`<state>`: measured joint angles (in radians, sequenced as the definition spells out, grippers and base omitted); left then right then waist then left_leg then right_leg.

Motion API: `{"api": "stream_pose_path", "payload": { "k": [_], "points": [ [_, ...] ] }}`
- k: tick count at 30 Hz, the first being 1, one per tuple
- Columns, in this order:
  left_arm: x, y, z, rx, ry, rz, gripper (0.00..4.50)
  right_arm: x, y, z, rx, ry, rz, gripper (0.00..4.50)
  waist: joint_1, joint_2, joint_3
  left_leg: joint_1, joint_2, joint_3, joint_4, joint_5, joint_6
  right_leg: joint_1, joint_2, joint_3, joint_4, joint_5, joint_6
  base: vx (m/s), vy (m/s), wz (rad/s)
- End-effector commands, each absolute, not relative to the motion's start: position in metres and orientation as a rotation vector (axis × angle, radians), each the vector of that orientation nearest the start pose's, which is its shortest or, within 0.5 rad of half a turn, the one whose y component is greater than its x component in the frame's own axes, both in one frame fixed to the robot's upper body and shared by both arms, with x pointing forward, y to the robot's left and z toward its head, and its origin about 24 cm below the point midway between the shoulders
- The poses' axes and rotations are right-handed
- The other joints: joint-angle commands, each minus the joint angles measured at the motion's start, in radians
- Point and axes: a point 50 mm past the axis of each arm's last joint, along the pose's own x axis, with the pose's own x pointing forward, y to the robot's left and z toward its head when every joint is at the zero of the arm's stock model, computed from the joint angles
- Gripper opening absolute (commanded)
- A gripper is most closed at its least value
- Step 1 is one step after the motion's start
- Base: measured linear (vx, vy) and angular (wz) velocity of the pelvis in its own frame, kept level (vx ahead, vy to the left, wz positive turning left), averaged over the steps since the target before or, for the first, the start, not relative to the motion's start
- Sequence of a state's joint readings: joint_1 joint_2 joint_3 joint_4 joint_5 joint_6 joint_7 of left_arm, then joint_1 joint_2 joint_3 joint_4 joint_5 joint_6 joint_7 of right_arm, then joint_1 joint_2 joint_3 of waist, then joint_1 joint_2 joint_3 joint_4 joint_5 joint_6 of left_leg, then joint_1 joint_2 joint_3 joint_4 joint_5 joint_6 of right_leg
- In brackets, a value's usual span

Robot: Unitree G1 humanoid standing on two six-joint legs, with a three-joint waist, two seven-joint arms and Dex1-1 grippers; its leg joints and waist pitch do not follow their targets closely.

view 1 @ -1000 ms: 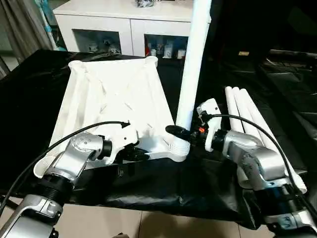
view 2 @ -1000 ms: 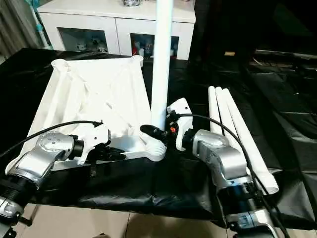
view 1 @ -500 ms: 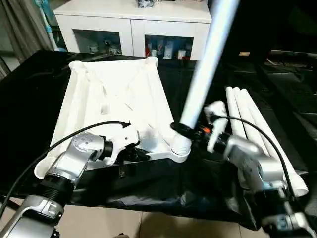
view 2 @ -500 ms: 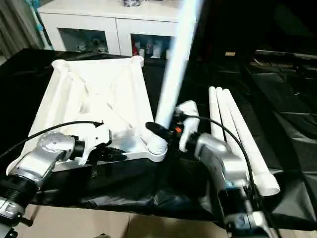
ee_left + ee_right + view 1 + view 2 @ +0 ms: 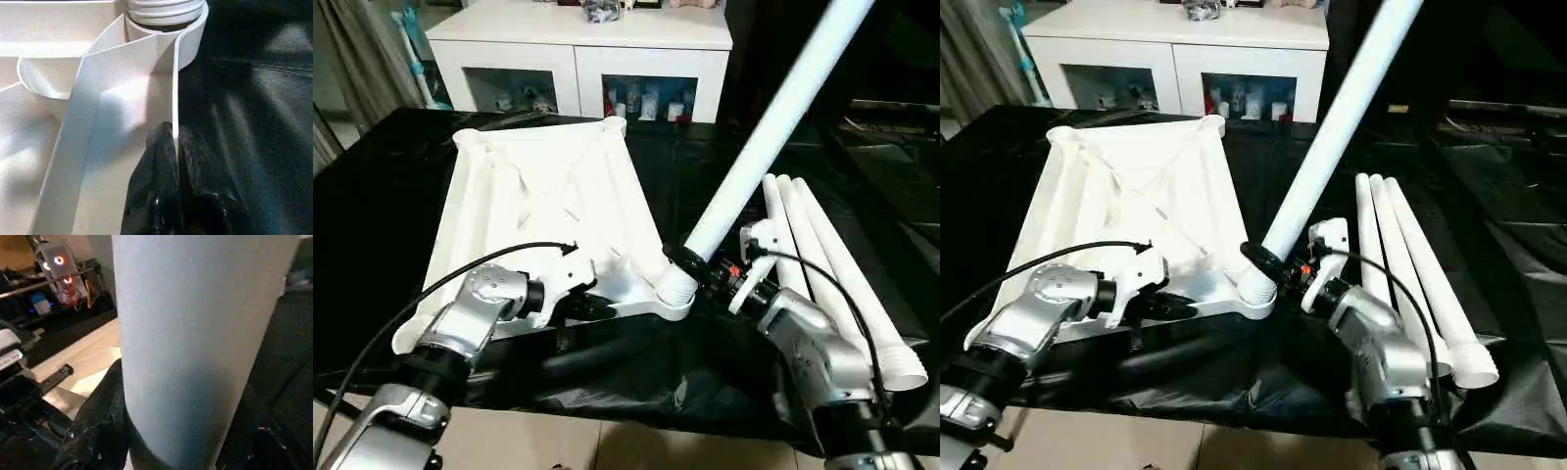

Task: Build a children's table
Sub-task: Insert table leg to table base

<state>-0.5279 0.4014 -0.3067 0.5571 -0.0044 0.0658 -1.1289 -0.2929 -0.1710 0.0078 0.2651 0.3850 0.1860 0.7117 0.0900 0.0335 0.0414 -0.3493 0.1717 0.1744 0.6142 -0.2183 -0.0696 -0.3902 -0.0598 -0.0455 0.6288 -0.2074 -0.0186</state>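
Two head cameras look forward and down from above the robot's silver forearms. They sit side by side, so both frame the same scene with a slight sideways offset: the upturned tabletop (image 5: 543,211) on black sheeting (image 5: 372,206), the tilted leg (image 5: 769,132), spare legs (image 5: 1400,255) at right, and a white cabinet (image 5: 582,54) at the far edge.

The left wrist camera sits very close, facing along the left gripper (image 5: 175,142) at the tabletop's rim and a corner socket (image 5: 166,19).

The right wrist camera is closer still, pressed against the leg (image 5: 195,347); what seems to be the other arm lies beyond.
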Motion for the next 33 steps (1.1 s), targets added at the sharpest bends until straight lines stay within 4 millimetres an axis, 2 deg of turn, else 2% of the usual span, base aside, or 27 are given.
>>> {"api": "stream_pose_path", "payload": {
  "k": [1, 2, 4, 6, 7, 8, 11, 12, 14, 16, 17, 18, 24, 25, 27, 30, 33],
  "points": [
    [0.315, 0.137, 0.050, 0.404, 0.369, -1.241, 0.00, 0.285, -0.131, 0.030, 0.221, 0.216, 0.778, 1.85, -0.006, 0.001, -0.045, 0.002, 0.058, -0.024, -0.095, -0.221, 0.009, 0.038, -0.089, 0.056, -0.094, -0.254, -0.190, 0.000, 0.000, 0.00],
    [0.315, 0.137, 0.050, 0.404, 0.370, -1.242, 0.00, 0.285, -0.130, 0.029, 0.214, 0.216, 0.782, 1.85, -0.006, 0.000, -0.044, 0.001, 0.058, -0.024, -0.096, -0.223, 0.011, 0.038, -0.089, 0.055, -0.095, -0.266, -0.187, 0.000, 0.000, 0.00],
    [0.315, 0.138, 0.050, 0.407, 0.370, -1.244, 0.00, 0.284, -0.128, 0.029, 0.169, 0.229, 0.815, 1.85, -0.007, -0.007, -0.043, 0.002, 0.058, -0.023, -0.097, -0.224, 0.014, 0.037, -0.089, 0.055, -0.100, -0.299, -0.177, 0.000, 0.000, 0.00],
    [0.316, 0.137, 0.050, 0.407, 0.371, -1.244, 0.00, 0.284, -0.127, 0.029, 0.157, 0.236, 0.833, 1.85, -0.005, -0.004, -0.042, 0.002, 0.058, -0.024, -0.098, -0.217, 0.018, 0.037, -0.093, 0.056, -0.102, -0.323, -0.169, 0.000, 0.000, 0.00],
    [0.317, 0.137, 0.051, 0.411, 0.370, -1.244, 0.00, 0.283, -0.124, 0.029, 0.140, 0.247, 0.866, 1.85, -0.004, -0.013, -0.043, 0.003, 0.059, -0.023, -0.098, -0.207, 0.024, 0.036, -0.093, 0.056, -0.102, -0.324, -0.166, 0.000, 0.000, 0.00],
    [0.317, 0.137, 0.051, 0.411, 0.370, -1.244, 0.00, 0.283, -0.124, 0.029, 0.138, 0.248, 0.869, 1.85, -0.004, -0.009, -0.043, 0.001, 0.059, -0.023, -0.098, -0.196, 0.027, 0.037, -0.093, 0.057, -0.102, -0.319, -0.166, 0.000, 0.000, 0.00],
    [0.317, 0.137, 0.051, 0.415, 0.371, -1.246, 0.00, 0.283, -0.120, 0.028, 0.090, 0.278, 0.935, 1.85, -0.005, -0.021, -0.041, 0.000, 0.059, -0.021, -0.097, -0.188, 0.034, 0.035, -0.092, 0.056, -0.104, -0.338, -0.157, 0.000, 0.000, 0.00],
    [0.317, 0.137, 0.050, 0.417, 0.371, -1.246, 0.00, 0.282, -0.119, 0.028, 0.078, 0.289, 0.953, 1.85, -0.004, -0.018, -0.041, 0.001, 0.058, -0.022, -0.098, -0.190, 0.034, 0.034, -0.092, 0.056, -0.104, -0.346, -0.155, 0.000, 0.000, 0.00],
    [0.317, 0.138, 0.050, 0.418, 0.372, -1.245, 0.00, 0.282, -0.118, 0.027, 0.065, 0.308, 0.979, 1.85, -0.004, -0.020, -0.041, 0.000, 0.059, -0.022, -0.099, -0.185, 0.035, 0.035, -0.092, 0.056, -0.105, -0.351, -0.153, 0.000, 0.000, 0.00],
    [0.316, 0.137, 0.049, 0.425, 0.379, -1.250, 0.00, 0.282, -0.118, 0.027, 0.041, 0.331, 1.002, 1.85, -0.006, -0.028, -0.040, 0.000, 0.060, -0.021, -0.099, -0.186, 0.036, 0.034, -0.093, 0.056, -0.106, -0.361, -0.149, 0.000, 0.000, 0.00],
    [0.316, 0.137, 0.048, 0.426, 0.381, -1.251, 0.00, 0.283, -0.118, 0.027, 0.036, 0.336, 1.006, 1.85, -0.005, -0.025, -0.040, 0.001, 0.060, -0.021, -0.100, -0.187, 0.036, 0.032, -0.094, 0.057, -0.107, -0.369, -0.147, 0.000, 0.000, 0.00],
    [0.316, 0.137, 0.048, 0.426, 0.383, -1.251, 0.00, 0.283, -0.118, 0.026, 0.034, 0.349, 1.017, 1.85, -0.007, -0.029, -0.039, 0.001, 0.061, -0.021, -0.100, -0.191, 0.035, 0.032, -0.093, 0.057, -0.107, -0.369, -0.147, 0.000, 0.000, 0.00],
    [0.315, 0.138, 0.046, 0.436, 0.403, -1.264, 0.00, 0.281, -0.121, 0.020, -0.001, 0.411, 1.065, 1.85, -0.007, -0.029, -0.038, 0.000, 0.061, -0.022, -0.102, -0.201, 0.035, 0.032, -0.094, 0.057, -0.109, -0.380, -0.147, 0.000, 0.000, 0.00],
    [0.314, 0.139, 0.047, 0.439, 0.407, -1.271, 0.00, 0.281, -0.122, 0.017, -0.005, 0.428, 1.071, 1.85, -0.006, -0.024, -0.039, 0.001, 0.062, -0.023, -0.102, -0.201, 0.034, 0.032, -0.096, 0.058, -0.108, -0.379, -0.147, 0.000, 0.000, 0.00],
    [0.314, 0.139, 0.047, 0.441, 0.410, -1.277, 0.00, 0.281, -0.122, 0.015, -0.006, 0.439, 1.075, 1.85, -0.008, -0.027, -0.040, 0.000, 0.062, -0.023, -0.103, -0.203, 0.032, 0.033, -0.094, 0.057, -0.108, -0.372, -0.149, 0.000, 0.000, 0.00],
    [0.312, 0.142, 0.047, 0.458, 0.429, -1.323, 0.00, 0.284, -0.123, 0.008, -0.003, 0.468, 1.058, 1.85, -0.012, -0.016, -0.041, 0.001, 0.062, -0.024, -0.104, -0.213, 0.025, 0.032, -0.094, 0.057, -0.106, -0.345, -0.163, 0.000, 0.000, 0.00],
    [0.311, 0.145, 0.047, 0.466, 0.444, -1.342, 0.00, 0.285, -0.122, 0.006, -0.011, 0.473, 1.063, 1.85, -0.020, -0.016, -0.042, 0.003, 0.064, -0.025, -0.107, -0.235, 0.013, 0.035, -0.092, 0.056, -0.105, -0.325, -0.176, 0.000, 0.000, 0.00]
  ]
}}
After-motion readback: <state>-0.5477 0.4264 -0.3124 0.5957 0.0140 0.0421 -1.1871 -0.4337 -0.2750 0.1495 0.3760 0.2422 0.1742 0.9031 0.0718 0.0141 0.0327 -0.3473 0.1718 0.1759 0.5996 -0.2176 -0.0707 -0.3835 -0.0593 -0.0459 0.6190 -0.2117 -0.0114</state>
